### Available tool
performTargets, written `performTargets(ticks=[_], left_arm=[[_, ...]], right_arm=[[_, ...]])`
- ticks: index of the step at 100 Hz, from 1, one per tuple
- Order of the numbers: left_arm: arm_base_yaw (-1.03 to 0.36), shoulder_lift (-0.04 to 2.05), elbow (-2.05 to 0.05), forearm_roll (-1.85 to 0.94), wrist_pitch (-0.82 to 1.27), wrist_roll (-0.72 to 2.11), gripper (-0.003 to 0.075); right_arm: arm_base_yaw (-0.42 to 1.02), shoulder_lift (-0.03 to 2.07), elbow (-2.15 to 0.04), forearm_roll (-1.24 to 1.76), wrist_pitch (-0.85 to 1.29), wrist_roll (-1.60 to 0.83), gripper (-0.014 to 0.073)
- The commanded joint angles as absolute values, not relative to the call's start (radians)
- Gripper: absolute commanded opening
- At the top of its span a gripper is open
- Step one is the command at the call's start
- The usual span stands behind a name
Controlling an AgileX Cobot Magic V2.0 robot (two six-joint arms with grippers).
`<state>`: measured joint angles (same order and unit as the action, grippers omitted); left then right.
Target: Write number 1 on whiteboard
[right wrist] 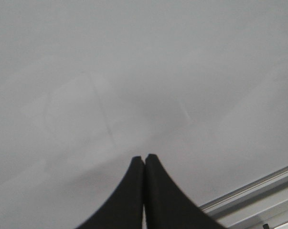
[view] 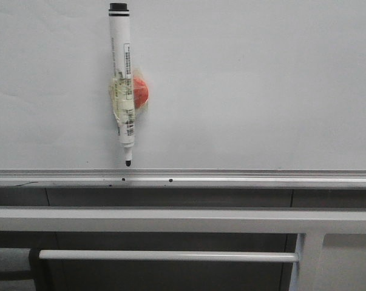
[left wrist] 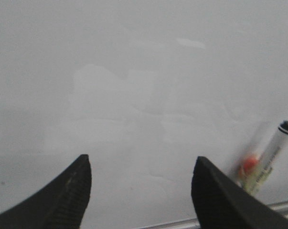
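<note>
1. White horizontal bars were seen nearest the front camera, with a thinner white rod below them.
2. Behind the bars, the whiteboard filled most of the front view; its silver edge rail carried two small dark dots.
3. A white marker pen was noted upright against the board, black cap at the top, black tip just above the rail. A red-orange round piece and yellowish tape were seen at its middle.
4. No stroke of the number 1 was found on the board surface in any view.
5. The left gripper was recorded with jaws spread wide and nothing between them; bare board was seen in the gap. The pen appeared blurred to one side of it, apart from the fingers.
6. The right gripper was recorded with jaws pressed together, tips touching, nothing held. Board and rail were seen beyond it.
</note>
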<state>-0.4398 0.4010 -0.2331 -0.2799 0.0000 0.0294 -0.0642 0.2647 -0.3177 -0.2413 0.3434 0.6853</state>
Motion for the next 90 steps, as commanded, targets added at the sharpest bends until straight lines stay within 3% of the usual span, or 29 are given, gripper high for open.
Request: performTargets(ticks=[1,40,74,90], left_arm=[[-0.522,0.417,-0.203,-0.289,-0.178,0.034,0.0384],[-0.758,0.643,-0.105,-0.331,-0.456,0.018,0.0365],[-0.963,1.091,-0.105,-0.348,-0.941,-0.065,0.0363],[-1.113,1.328,-0.112,-0.442,-1.221,-0.08,0.0297]], right_arm=[[-0.064,0.281,-0.353,-0.247,0.282,0.682,-0.0064],[-0.064,0.281,-0.353,-0.247,0.282,0.682,-0.0064],[-0.064,0.281,-0.353,-0.247,0.288,0.675,-0.0064],[-0.03,0.281,-0.357,-0.247,0.297,0.451,-0.0064]])
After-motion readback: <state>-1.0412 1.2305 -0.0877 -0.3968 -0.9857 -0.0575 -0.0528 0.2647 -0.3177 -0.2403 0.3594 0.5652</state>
